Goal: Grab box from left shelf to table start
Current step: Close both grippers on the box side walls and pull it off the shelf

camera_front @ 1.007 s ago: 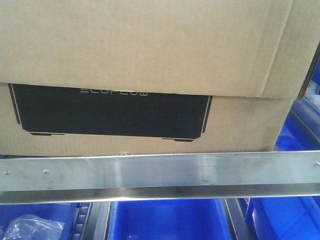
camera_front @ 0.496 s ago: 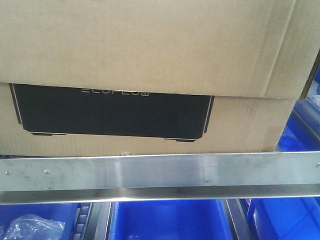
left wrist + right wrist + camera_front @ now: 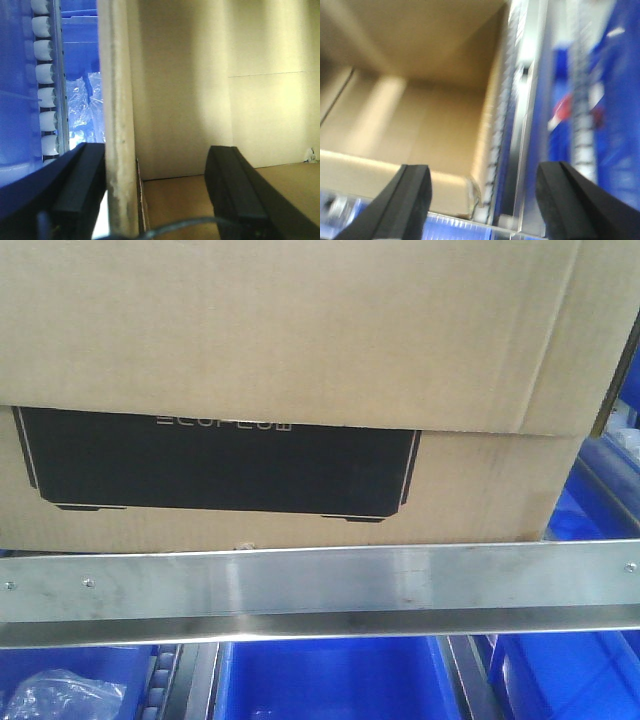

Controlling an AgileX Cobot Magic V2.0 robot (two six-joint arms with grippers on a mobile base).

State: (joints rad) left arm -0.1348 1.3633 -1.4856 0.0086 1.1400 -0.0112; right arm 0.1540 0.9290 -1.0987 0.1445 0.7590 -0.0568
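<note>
The brown cardboard box [image 3: 300, 330] fills the upper front view, its black printed panel [image 3: 215, 460] facing me above the left shelf's silvery rail [image 3: 320, 585]. In the left wrist view my left gripper [image 3: 157, 195] is open and straddles the box's side wall [image 3: 117, 125]; one finger [image 3: 80, 190] is outside against the wall, the other inside the box. In the blurred right wrist view my right gripper [image 3: 485, 200] is open, with the box's other wall edge [image 3: 482, 150] between its fingers [image 3: 410, 200]. The table is out of view.
Blue plastic bins [image 3: 330, 680] sit below the rail, one holding a clear plastic bag [image 3: 60, 690]. More blue bins [image 3: 600, 490] stand to the box's right. Roller tracks [image 3: 47, 80] and shelf uprights [image 3: 530, 100] run close beside the box's walls.
The box, rail and bins have shifted a few pixels to the left in the front view. Nothing else visibly differs.
</note>
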